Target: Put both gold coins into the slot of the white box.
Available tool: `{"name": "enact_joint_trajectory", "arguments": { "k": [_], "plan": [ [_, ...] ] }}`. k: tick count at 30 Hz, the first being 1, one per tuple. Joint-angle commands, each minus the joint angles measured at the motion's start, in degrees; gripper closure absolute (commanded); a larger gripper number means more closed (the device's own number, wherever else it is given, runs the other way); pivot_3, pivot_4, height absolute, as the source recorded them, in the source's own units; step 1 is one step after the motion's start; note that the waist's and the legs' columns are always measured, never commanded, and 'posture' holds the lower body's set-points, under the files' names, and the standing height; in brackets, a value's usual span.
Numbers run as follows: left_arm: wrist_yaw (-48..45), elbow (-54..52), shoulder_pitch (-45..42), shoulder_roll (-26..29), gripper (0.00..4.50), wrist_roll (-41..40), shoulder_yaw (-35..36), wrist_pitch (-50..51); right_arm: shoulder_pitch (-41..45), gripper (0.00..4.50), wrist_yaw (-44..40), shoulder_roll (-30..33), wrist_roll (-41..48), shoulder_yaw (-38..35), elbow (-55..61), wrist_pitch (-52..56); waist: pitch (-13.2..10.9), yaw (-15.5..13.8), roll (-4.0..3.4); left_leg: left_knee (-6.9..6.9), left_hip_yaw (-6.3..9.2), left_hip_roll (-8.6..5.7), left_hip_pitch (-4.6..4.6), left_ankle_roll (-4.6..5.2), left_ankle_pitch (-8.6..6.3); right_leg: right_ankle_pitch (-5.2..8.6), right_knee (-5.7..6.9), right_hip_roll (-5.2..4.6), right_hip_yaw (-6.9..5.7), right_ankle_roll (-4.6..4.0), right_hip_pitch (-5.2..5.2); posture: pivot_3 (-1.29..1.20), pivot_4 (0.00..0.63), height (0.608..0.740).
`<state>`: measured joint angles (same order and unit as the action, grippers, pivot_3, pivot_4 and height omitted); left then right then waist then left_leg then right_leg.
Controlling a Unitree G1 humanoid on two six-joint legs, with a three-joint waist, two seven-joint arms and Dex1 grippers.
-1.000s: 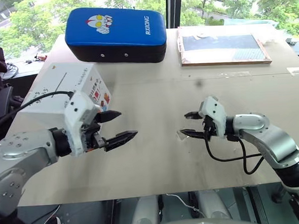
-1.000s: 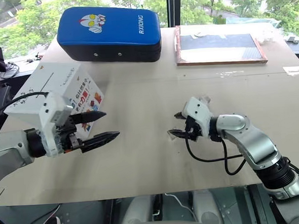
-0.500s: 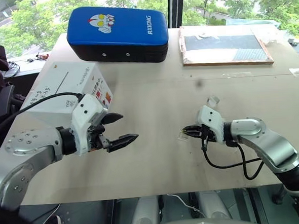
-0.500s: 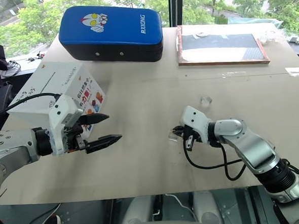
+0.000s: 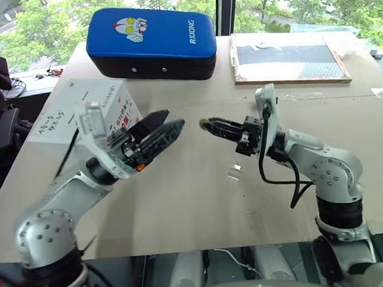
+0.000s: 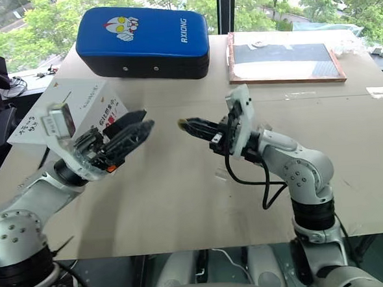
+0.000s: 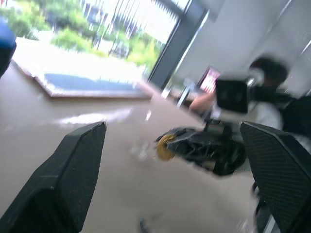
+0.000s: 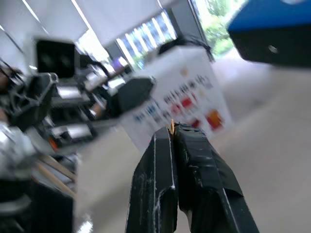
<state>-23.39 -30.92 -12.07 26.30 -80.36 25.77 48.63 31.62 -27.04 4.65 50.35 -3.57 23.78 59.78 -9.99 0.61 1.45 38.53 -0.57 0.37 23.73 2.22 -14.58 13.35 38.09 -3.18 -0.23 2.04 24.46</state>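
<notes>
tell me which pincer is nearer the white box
Left. The left pincer hovers just beside the white box; the right pincer, shut on a gold coin, is farther out over the table.

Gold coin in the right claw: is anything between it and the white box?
Yes. The left claw, open, hangs in the line from the gold coin, pinched in the shut right claw, to the white box. In the head views that arm's wrist also overlaps the box's top face.

The blue padded cushion [image 5: 149, 42] bears "RXIONG" in white on its top
</notes>
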Motion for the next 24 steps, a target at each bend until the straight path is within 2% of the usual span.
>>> {"name": "enact_joint_trajectory", "arguments": {
  "k": [1,4,7,10,21,24],
  "plan": [
    [4.53,-1.72,-0.75,-4.29,0.00,-5.75,-1.40,-5.15,2.15,4.43,4.82,-3.04,8.34,-3.00,1.51,1.41,0.01,-0.01,0.00,0.00,0.00,-0.03,-0.01,0.00,0.00,0.00,0.00,0.00,0.00,0.00,-0.02,0.00,0.150,0.740],
    [6.61,-2.11,-0.79,-6.72,0.00,-7.47,-3.64,-7.39,3.46,4.43,8.68,-5.25,13.66,-3.94,0.81,1.69,0.01,0.09,-0.01,0.01,0.00,-0.08,-0.03,0.01,0.00,-0.01,0.00,0.11,-0.01,0.01,-0.06,0.00,0.150,0.740],
    [8.05,-2.15,-0.97,-8.49,0.76,-9.12,-5.42,-9.43,4.59,4.50,12.41,-6.65,18.83,-4.84,-0.40,1.19,0.01,0.12,-0.01,0.02,0.02,-0.08,-0.05,0.01,0.00,-0.01,0.02,0.19,-0.03,0.01,-0.07,0.00,0.150,0.740],
    [8.57,-2.52,-0.66,-8.86,2.18,-8.33,-7.93,-9.94,5.23,4.50,14.47,-6.53,22.07,-4.95,-1.49,0.65,0.02,0.09,-0.01,0.02,0.04,-0.08,-0.09,0.02,0.00,-0.01,0.02,0.23,-0.11,0.01,-0.13,0.00,0.150,0.740],
    [7.38,-1.74,-0.12,-7.19,2.18,-8.27,-10.25,-11.81,5.55,4.50,17.24,-4.98,24.94,-2.02,-2.56,-1.62,0.01,0.17,-0.02,0.02,0.08,-0.08,-0.09,0.03,0.00,0.00,-0.02,0.37,-0.21,0.02,-0.17,0.00,0.150,0.740],
    [7.06,-1.32,0.16,-6.88,2.97,-8.27,-10.21,-12.34,5.78,4.50,17.92,-4.76,25.45,-1.68,-2.81,-2.29,0.01,0.16,-0.02,0.02,0.07,-0.07,-0.09,0.03,0.00,0.00,-0.04,0.37,-0.20,0.02,-0.17,0.00,0.150,0.740]
  ]
}}
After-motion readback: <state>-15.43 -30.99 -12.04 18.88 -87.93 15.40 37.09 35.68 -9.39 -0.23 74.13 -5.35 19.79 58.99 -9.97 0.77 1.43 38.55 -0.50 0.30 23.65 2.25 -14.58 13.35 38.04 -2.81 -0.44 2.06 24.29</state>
